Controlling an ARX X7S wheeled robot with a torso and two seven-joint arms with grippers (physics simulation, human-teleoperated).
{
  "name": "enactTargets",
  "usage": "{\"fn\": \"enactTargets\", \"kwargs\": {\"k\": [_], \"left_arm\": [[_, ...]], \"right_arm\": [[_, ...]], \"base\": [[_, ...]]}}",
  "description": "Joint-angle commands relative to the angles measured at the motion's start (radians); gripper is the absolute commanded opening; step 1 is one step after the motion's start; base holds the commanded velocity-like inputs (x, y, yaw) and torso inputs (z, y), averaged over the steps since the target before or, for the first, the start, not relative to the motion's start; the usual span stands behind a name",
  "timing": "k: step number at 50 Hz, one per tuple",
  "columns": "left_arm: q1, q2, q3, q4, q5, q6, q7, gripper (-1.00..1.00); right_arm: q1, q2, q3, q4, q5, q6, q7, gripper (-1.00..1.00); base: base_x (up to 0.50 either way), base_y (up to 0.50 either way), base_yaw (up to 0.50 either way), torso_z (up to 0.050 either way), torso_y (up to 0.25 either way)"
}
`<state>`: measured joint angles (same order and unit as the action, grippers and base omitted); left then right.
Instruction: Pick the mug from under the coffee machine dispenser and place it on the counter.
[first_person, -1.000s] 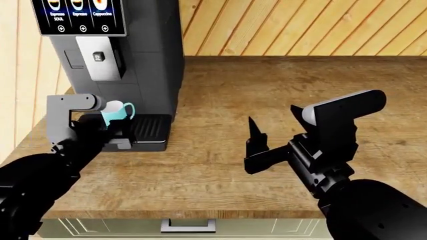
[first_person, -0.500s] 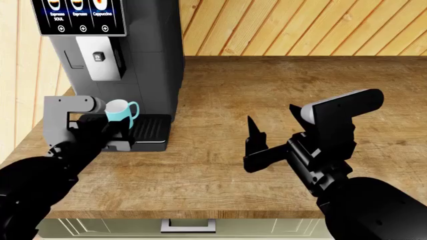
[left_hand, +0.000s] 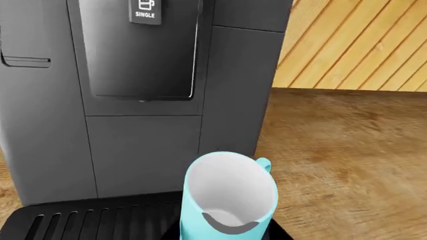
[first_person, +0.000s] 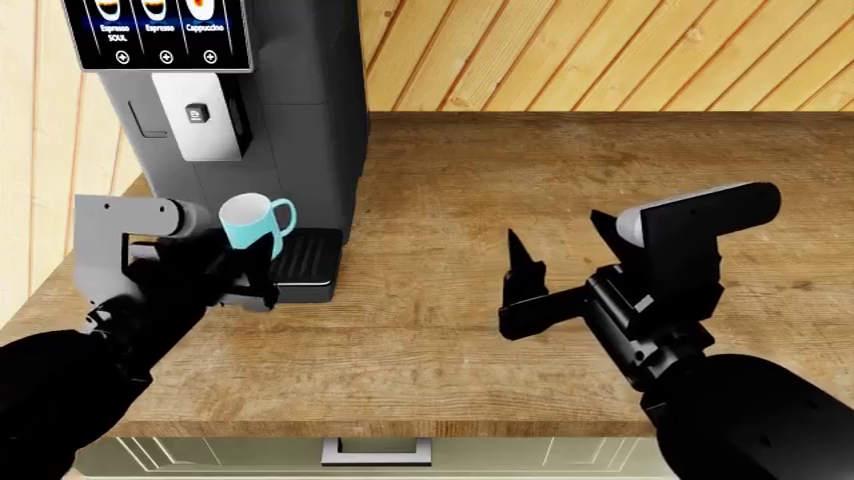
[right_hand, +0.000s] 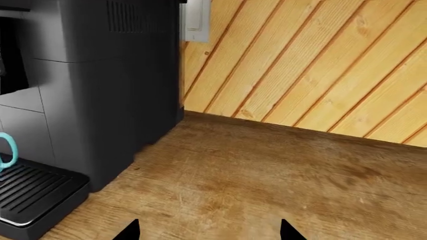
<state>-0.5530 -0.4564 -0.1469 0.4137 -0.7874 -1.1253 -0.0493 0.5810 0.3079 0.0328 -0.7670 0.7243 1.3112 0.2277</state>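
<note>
The light turquoise mug (first_person: 254, 222) with its white inside hangs tilted above the black drip tray (first_person: 307, 256), in front of and below the silver-grey dispenser (first_person: 198, 115). My left gripper (first_person: 246, 252) is shut on the mug's lower body. In the left wrist view the mug (left_hand: 230, 197) fills the lower middle, its open mouth facing the camera and the dispenser (left_hand: 143, 55) above and behind it. My right gripper (first_person: 561, 255) hovers open over the wooden counter (first_person: 534, 190), well to the right of the machine. Its two dark fingertips (right_hand: 127, 231) hold nothing.
The tall dark grey coffee machine (first_person: 287, 90) stands at the counter's back left, against the wooden plank wall (first_person: 601, 50). The counter's front edge runs above a pale green cabinet with a bar handle (first_person: 376, 452). A white wall switch (right_hand: 197, 20) sits behind the machine.
My left gripper has lifted the mug off the drip tray and drawn it towards me and slightly right, tilting it. The right arm has shifted a little to the right.
</note>
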Motion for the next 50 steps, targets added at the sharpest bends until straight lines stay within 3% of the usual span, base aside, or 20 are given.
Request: {"fn": "enactTargets", "kwargs": {"k": [1,25,50], "left_arm": [[0.029,0.005,-0.045,0.111,-0.086,-0.043,-0.025,-1.00],[0.003,0.064,-0.009,0.164,-0.227,-0.107,-0.018,-1.00],[-0.009,0.101,0.142,0.082,-0.177,-0.045,0.064,-1.00]], "right_arm": [[-0.021,0.008,0.011,0.000,0.004,-0.014,0.007,1.00],[-0.021,0.005,0.020,0.002,0.026,-0.017,0.028,1.00],[0.012,0.012,0.042,-0.029,0.073,0.021,0.060,1.00]], "base": [[0.00,0.00,0.00,0.000,0.000],[0.00,0.00,0.00,0.000,0.000],[0.00,0.00,0.00,0.000,0.000]]}}
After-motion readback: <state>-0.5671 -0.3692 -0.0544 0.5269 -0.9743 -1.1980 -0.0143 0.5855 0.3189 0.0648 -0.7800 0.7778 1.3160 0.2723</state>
